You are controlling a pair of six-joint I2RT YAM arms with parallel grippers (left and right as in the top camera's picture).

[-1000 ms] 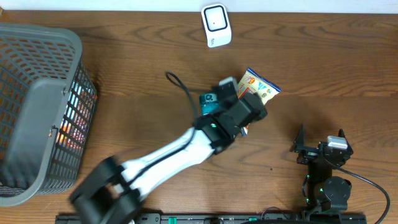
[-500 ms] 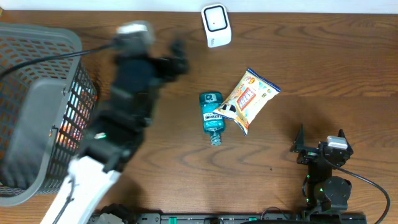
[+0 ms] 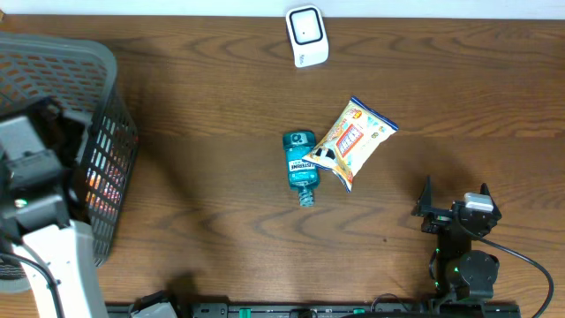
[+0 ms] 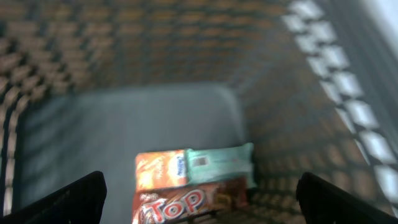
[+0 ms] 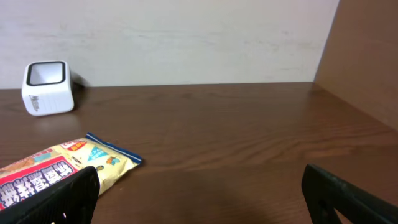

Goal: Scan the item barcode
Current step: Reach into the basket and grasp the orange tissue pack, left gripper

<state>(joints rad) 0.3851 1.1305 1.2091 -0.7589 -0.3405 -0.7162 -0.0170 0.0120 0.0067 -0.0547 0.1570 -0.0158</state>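
Note:
My left gripper (image 4: 199,202) hangs open over the inside of the grey basket (image 3: 99,64), with nothing between its fingers. Below it on the basket floor lie a red "Top" pack (image 4: 186,202), an orange pack (image 4: 160,169) and a teal pack (image 4: 219,163). The white scanner (image 3: 306,35) stands at the table's far edge. A teal bottle (image 3: 299,164) and a yellow snack bag (image 3: 352,141) lie side by side mid-table. My right gripper (image 3: 455,201) rests open near the front right, empty, with the snack bag (image 5: 62,168) ahead to its left.
The basket's mesh walls (image 4: 155,37) close in around the left gripper. In the right wrist view the scanner (image 5: 46,88) sits at the far left before a pale wall. A brown board (image 5: 367,56) stands at the right.
The left arm swung away from the bottle and snack bag at mid-table, leftward, and now sits over the basket. Both items stay on the table. The right arm has not moved.

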